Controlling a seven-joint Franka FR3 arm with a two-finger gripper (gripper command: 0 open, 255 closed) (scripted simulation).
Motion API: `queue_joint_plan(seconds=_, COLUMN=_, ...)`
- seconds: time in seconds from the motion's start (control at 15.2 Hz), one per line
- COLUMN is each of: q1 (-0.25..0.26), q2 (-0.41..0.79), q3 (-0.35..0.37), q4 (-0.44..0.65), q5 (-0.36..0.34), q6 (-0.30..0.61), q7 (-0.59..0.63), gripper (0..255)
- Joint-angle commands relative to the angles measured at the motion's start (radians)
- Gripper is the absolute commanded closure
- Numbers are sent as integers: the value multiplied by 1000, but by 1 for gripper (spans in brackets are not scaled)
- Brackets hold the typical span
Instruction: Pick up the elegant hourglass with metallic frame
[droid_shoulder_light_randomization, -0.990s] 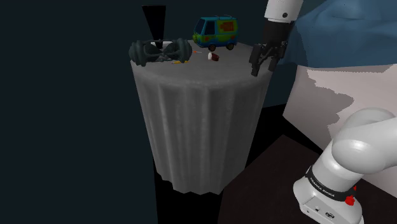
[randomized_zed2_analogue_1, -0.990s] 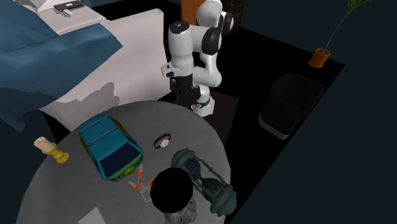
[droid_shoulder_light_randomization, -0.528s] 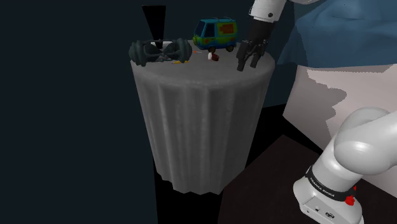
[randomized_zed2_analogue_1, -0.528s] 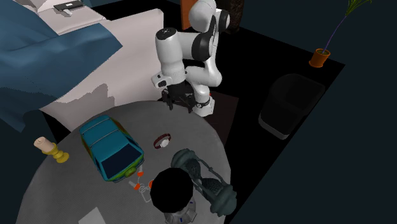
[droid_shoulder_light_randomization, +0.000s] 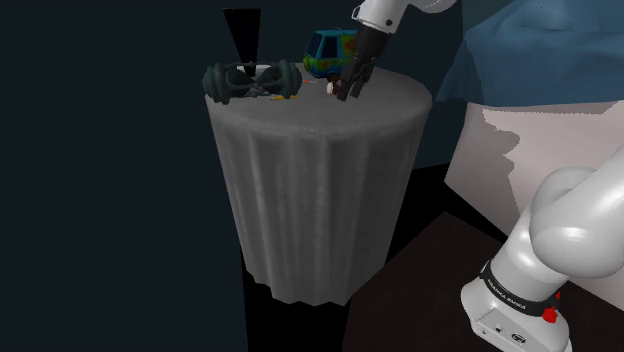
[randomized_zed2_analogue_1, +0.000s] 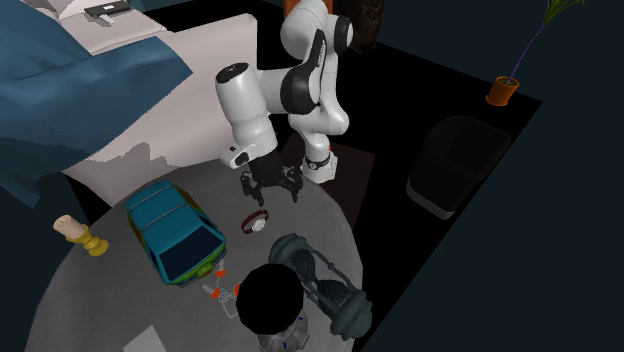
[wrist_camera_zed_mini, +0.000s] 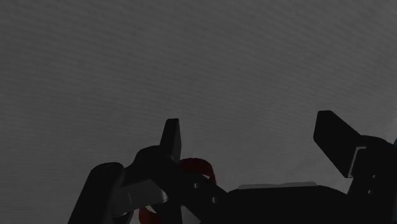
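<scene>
- Gripper (wrist_camera_zed_mini: 251, 137): in the wrist view the two black fingers stand well apart with grey cloth and part of the red watch strap between them. I log the jaws as open, holding nothing.
- Hourglass (droid_shoulder_light_randomization: 252, 81): lies on its side at the upper left of the tabletop in the shoulder view. It has a dark frame with a dull sheen and thick round end caps joined by thin rods.
- In the second exterior view the hourglass (randomized_zed2_analogue_1: 318, 285) sits at lower centre near the table's rim, apart from the gripper (randomized_zed2_analogue_1: 272, 190).
- Table (droid_shoulder_light_randomization: 300, 190): round, draped in grey cloth that hangs in vertical folds.
- Wristwatch: dark red strap and white face, on the cloth between gripper and hourglass.
- Toy van (randomized_zed2_analogue_1: 172, 232): boxy, blue-green, left of centre.
</scene>
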Motion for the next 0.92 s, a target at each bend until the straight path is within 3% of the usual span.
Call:
queue_joint_plan(seconds=0.0, q1=25, q2=61, q3=-21, q4=60, q5=47, q6=10, q7=-88, gripper=0)
queue_joint_plan(seconds=0.46, q1=82, q2=292, q3=-61, q4=325, q5=231, q6=-25, q7=-363, gripper=0)
queue_joint_plan(seconds=0.86, q1=86, q2=492, q3=-51, q4=608, q5=381, q6=-127, q7=-549, gripper=0)
